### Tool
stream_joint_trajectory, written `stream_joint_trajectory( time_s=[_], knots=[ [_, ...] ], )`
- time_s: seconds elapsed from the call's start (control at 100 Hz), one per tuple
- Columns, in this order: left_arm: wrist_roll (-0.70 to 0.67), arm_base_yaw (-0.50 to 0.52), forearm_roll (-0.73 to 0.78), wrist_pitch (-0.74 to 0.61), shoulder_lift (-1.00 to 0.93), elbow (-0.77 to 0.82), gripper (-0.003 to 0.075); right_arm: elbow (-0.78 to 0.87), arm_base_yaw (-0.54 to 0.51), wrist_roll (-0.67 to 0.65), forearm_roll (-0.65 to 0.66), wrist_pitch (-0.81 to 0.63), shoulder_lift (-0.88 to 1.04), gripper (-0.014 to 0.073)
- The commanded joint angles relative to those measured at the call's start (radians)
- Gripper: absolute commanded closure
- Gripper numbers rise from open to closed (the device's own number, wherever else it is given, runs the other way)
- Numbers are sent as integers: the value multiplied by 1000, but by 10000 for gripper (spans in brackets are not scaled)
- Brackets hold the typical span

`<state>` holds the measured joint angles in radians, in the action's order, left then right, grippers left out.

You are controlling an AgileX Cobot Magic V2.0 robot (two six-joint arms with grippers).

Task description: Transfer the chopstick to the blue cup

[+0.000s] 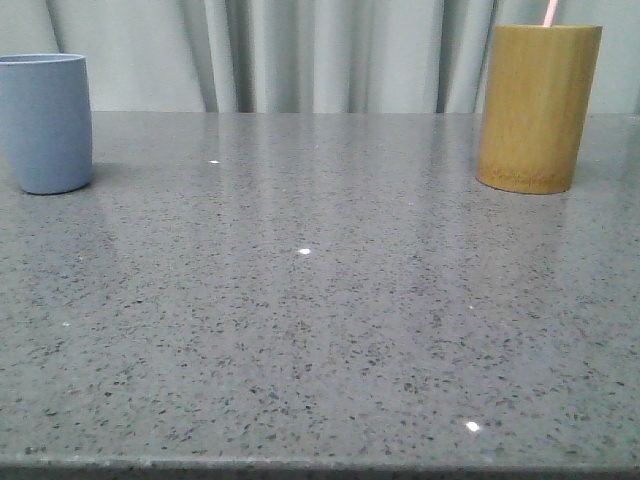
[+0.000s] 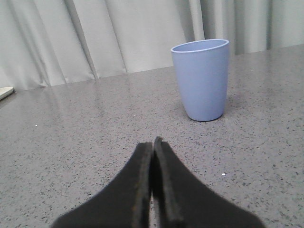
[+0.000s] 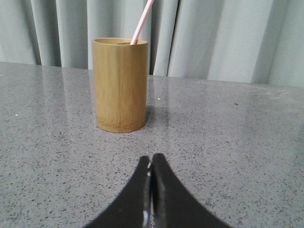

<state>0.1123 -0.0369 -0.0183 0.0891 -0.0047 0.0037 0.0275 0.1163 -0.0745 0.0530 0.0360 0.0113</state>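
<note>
Grey speckled stone tabletop (image 1: 320,330), pale curtains behind. Our right gripper (image 3: 151,166) and left gripper (image 2: 153,149) rest w/ jaws together, empty. We'd open right, pinch the thin pale pink chopstick (image 3: 141,21) above the tan bamboo cylinder (image 3: 120,85), lift straight, then carry to the matte periwinkle-blue cup (image 1: 45,122).

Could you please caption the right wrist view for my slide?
Shut right gripper faces the bamboo cup holding the pink chopstick.

A grey speckled stone table (image 1: 320,330) carries two cups set well apart near its far edge: a blue cup (image 1: 45,122) standing upright, and, far to its right, a taller bamboo cup (image 1: 537,108), also upright, before pale curtains.
</note>
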Motion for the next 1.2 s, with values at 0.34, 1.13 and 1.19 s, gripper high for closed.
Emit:
stream_joint_trajectory(
  time_s=[0.34,1.13,1.19],
  knots=[
    [-2,0,-10,-79,-33,6,739,0,-8,3,-1,-86,20,662],
    [-2,0,-231,-64,45,-124,739,-169,-8,10,0,31,-2,662],
    [-2,0,-277,-12,94,-186,739,-238,-8,10,0,132,-29,662]
  ],
)
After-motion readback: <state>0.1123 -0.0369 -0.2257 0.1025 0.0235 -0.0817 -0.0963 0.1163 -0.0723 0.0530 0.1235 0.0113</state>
